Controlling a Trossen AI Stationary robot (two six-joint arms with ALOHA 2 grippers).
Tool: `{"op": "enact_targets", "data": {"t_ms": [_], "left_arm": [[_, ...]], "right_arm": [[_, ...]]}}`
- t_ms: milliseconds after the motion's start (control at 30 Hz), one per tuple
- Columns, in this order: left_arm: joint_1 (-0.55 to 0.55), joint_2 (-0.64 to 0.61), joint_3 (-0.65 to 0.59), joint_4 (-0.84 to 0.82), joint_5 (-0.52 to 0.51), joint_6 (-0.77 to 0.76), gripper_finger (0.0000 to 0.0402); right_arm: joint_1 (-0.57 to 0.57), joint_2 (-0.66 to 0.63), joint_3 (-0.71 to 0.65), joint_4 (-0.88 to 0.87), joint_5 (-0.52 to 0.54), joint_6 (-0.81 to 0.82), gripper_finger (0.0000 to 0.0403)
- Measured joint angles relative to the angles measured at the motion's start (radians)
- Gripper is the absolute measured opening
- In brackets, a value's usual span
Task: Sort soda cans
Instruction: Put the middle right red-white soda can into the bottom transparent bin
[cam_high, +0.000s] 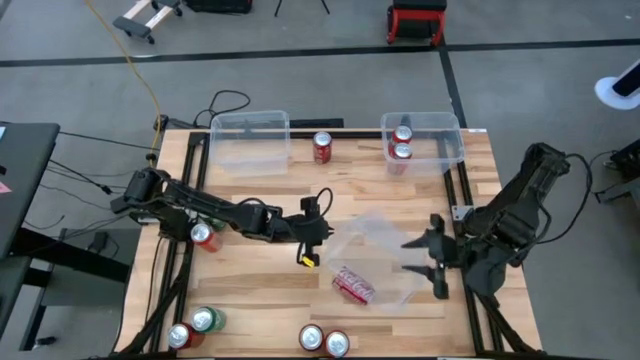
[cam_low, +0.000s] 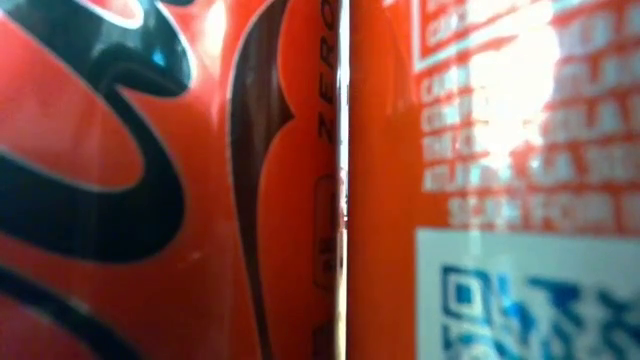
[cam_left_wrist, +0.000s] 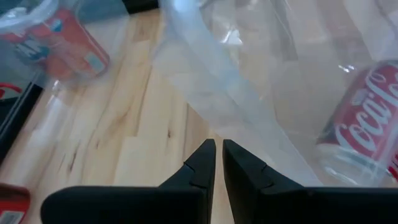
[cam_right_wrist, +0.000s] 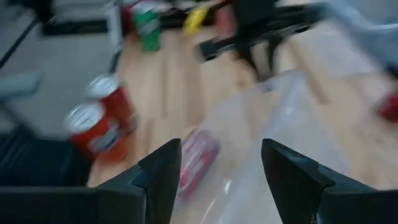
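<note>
Mid-surface, the left claw (cam_high: 312, 232) sits clenched on the edge of a tipped clear bin (cam_high: 385, 240), where one red can (cam_high: 353, 285) lies on its side. The right claw (cam_high: 425, 258), fingers spread and empty, hovers at the bin's other edge. Two red cans (cam_high: 402, 143) stand in the far right bin (cam_high: 445, 135); another red can (cam_high: 322, 147) stands beside an empty bin (cam_high: 250, 138). Green and red cans (cam_high: 203, 320) cluster along the near edge, apparently upright.
</note>
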Motion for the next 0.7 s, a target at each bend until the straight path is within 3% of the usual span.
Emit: {"op": "enact_targets", "data": {"t_ms": [300,467,700], "left_arm": [[0.003,0.0,0.002,0.095,0.001,0.034,0.0025],[0.004,0.0,0.049,0.048,0.001,0.034,0.0025],[0.005,-0.001,0.104,0.013,0.0,0.062,0.0025]], "right_arm": [[-0.127,0.011,0.0,-0.013,-0.185,0.016,0.0206],[-0.196,0.012,0.0,-0.091,-0.267,0.031,0.0182],[-0.281,0.009,0.0,-0.239,-0.282,0.105,0.0146]]}}
